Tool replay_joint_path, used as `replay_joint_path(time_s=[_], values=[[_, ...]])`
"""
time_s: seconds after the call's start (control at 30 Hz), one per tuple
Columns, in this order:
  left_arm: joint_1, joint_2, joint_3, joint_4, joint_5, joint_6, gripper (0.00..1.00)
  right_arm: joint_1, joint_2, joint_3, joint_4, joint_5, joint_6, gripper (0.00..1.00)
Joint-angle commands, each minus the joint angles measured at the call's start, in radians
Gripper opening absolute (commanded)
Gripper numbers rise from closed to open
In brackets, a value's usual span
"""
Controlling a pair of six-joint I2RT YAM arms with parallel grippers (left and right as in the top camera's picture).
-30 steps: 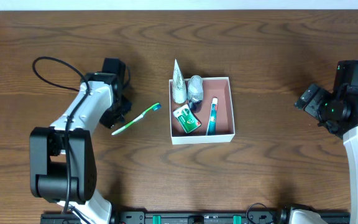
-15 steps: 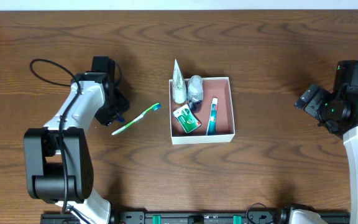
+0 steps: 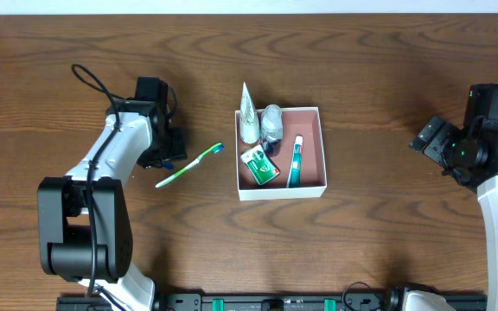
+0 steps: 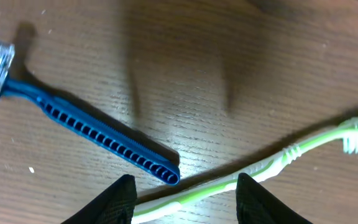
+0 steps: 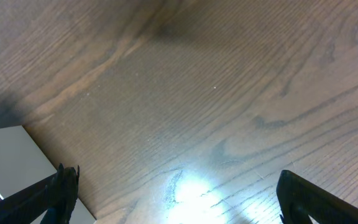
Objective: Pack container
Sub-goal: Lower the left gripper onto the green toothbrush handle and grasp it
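**Container** [image 3: 282,194]: shallow square box with white walls and a pink-brown floor, at the centre of the overhead frame. It holds a green packet [image 3: 260,164] and a slim red-and-teal tube [image 3: 295,161]. A white cone-shaped tube [image 3: 247,112] and a small pale bottle [image 3: 271,121] stand at its upper left corner.

**Loose items, both outside the box on the table [image 3: 379,69]:**
- Green toothbrush [image 3: 188,166]: just left of the container. Long axis runs lower left to upper right, with the bristle end towards the box.
- Blue razor [image 4: 98,134]: head at the upper left of the left wrist frame, handle slanting down to the right. Its tail end is just beside the toothbrush handle; whether they touch cannot be told.

**Left gripper** [image 4: 185,199]: fingers spread and holding nothing, low over the table. The toothbrush handle crosses the gap between them.
- Governing relation: the handle lies nearly along the line on which the fingers close, not across it. A clean pinch probably calls for a turn of the wrist first.
- Which of the two items is aimed at cannot be told.

**Right gripper** [image 5: 179,193]: fingers wide and empty, over bare wood at the right of the overhead frame. One white corner of the box shows at the lower left of its own view.

**Nearer arm**: the left by a wide margin, since both loose items sit under it. The carry to the box would run to the right in the overhead frame.
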State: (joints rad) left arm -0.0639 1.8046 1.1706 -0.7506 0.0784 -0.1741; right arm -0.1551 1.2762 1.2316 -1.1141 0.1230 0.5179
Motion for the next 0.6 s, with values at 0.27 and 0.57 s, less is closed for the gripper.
replay_joint_path(time_s=[0.27, 0.57], values=[[-0.116, 0.006, -0.018, 0.019, 0.071, 0.404, 0.53, -0.008, 0.003, 0.01, -0.002, 0.0, -0.01, 0.99], [-0.155, 0.006, -0.116, 0.134, -0.026, 0.507, 0.53, -0.008, 0.003, 0.01, -0.001, 0.0, -0.011, 0.99]])
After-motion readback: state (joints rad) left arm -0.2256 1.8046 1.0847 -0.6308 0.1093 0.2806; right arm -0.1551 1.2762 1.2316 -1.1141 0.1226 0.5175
